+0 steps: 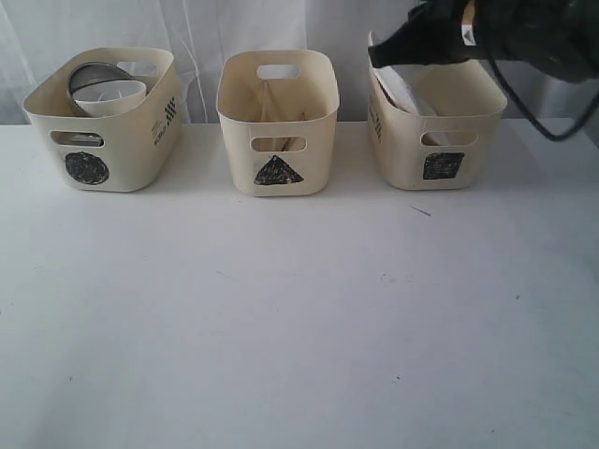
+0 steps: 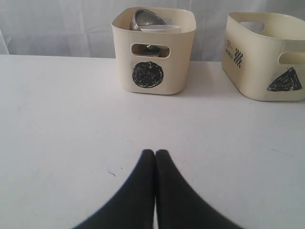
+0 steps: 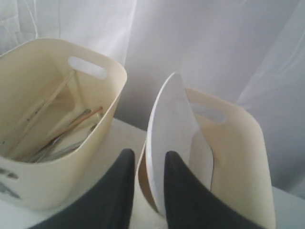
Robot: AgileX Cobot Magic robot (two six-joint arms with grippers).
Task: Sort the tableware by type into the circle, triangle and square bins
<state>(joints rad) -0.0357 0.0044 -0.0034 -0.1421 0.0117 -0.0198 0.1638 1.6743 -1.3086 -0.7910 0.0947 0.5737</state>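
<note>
The large white plate (image 3: 171, 119) stands on edge in the square bin (image 1: 468, 122), leaning on its left wall (image 3: 238, 157). My right gripper (image 3: 148, 155) is open above that wall, the plate's rim (image 1: 398, 89) beyond its fingertips. The triangle bin (image 1: 276, 140) holds wooden chopsticks (image 3: 47, 102) and steel cutlery (image 3: 57, 150). In the circle bin (image 1: 131, 140) lie the steel bowl (image 1: 94, 75) and the white bowl (image 1: 117, 96). The mugs are hidden. My left gripper (image 2: 155, 152) is shut and empty, raised over the table in front of the circle bin (image 2: 152, 47).
The three bins stand in a row at the back of the white table (image 1: 281, 309), against a white curtain (image 1: 206, 28). The right arm and its cable (image 1: 533, 112) hang over the square bin.
</note>
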